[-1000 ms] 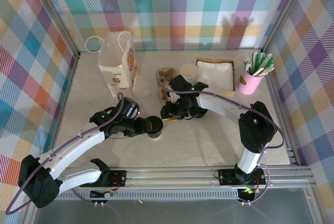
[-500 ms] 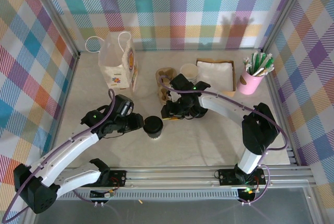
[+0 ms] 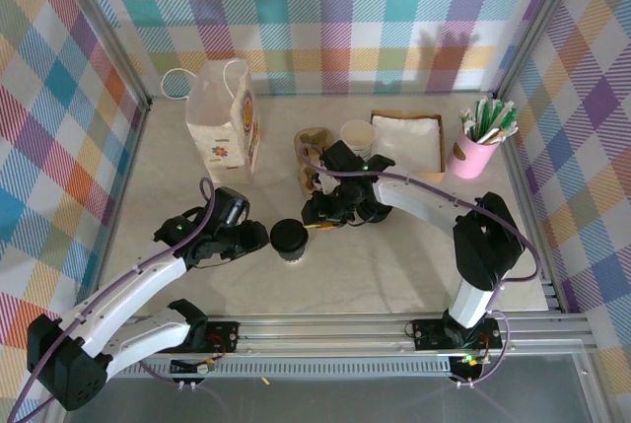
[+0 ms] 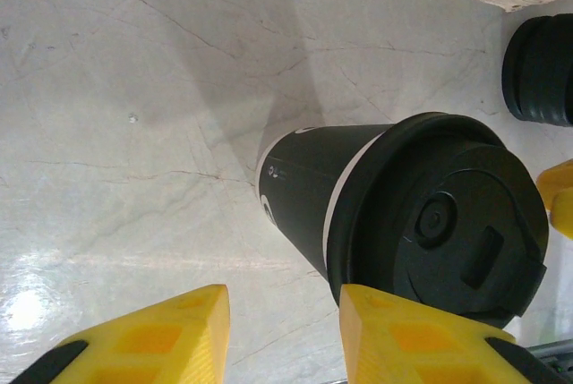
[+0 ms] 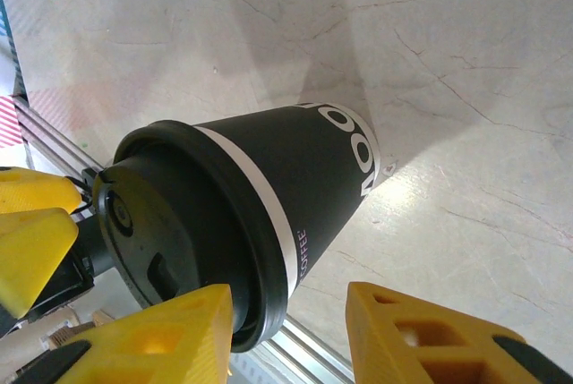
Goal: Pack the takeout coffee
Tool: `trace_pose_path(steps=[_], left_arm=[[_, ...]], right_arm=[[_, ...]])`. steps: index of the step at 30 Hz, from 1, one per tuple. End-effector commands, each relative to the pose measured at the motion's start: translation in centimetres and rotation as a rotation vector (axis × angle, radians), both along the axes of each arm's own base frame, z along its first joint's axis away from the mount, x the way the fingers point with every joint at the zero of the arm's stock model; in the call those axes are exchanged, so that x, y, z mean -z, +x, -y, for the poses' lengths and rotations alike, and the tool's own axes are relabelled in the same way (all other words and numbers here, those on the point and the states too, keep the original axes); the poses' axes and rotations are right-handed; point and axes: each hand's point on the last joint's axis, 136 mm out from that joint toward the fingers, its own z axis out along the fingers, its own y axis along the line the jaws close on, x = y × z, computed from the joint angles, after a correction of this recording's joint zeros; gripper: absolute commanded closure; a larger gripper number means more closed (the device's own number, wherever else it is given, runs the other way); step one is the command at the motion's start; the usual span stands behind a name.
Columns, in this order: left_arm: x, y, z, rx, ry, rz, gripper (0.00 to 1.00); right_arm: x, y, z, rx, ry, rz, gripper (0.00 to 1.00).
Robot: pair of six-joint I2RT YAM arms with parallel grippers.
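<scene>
Near the middle of the table (image 3: pixel 394 265), the coffee (image 3: pixel 289 238) stands upright with its black lid on. The left gripper (image 3: pixel 259 237) is just beside it on the left. Its yellow fingers (image 4: pixel 161 335) are apart, with nothing between them. The right gripper (image 3: pixel 315 221) is close on the cup's other side, its jaws apart too, holding nothing. Small white letters on the cup say "COFFEE" and bigger ones read "OO". A paper bag (image 3: pixel 222 127) stands further back, its print too small to read.

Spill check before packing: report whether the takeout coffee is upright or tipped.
Upright: the takeout coffee stands on the table, its black lid on top.
</scene>
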Motion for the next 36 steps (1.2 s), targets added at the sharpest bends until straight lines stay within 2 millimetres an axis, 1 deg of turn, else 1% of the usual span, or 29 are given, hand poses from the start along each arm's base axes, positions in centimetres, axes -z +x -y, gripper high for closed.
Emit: trace_pose_path(steps=[1,7,15,22,30,36], left_arm=[[0.2,-0.1,0.2,-0.013,-0.038,-0.011,0.63],[0.9,-0.1,0.6,-0.013,-0.054,-0.031,0.63],[1.6,0.0,1.0,-0.034,-0.091,-0.038,0.63],[1.4,-0.1,0.8,-0.037,-0.092,-0.031,0.63],[2.3,-0.4,0.6,-0.050,-0.092,-0.040,0.62],[2.7,-0.6,0.6,-0.051,-0.094,-0.051,0.62]], right_arm=[[1.0,-1.0,-0.1,-0.022,-0.001,-0.040,0.61],[1.5,-1.2,0.1,-0.018,-0.004,-0.050,0.62],[1.4,-1.3,0.0,-0.024,0.005,-0.050,0.62],[1.7,-1.4,-0.1,-0.028,0.003,-0.057,0.62],[2.5,-1.8,0.1,-0.032,-0.005,-0.080,0.62],[1.8,-1.7,0.0,-0.031,0.006,-0.065,0.62]])
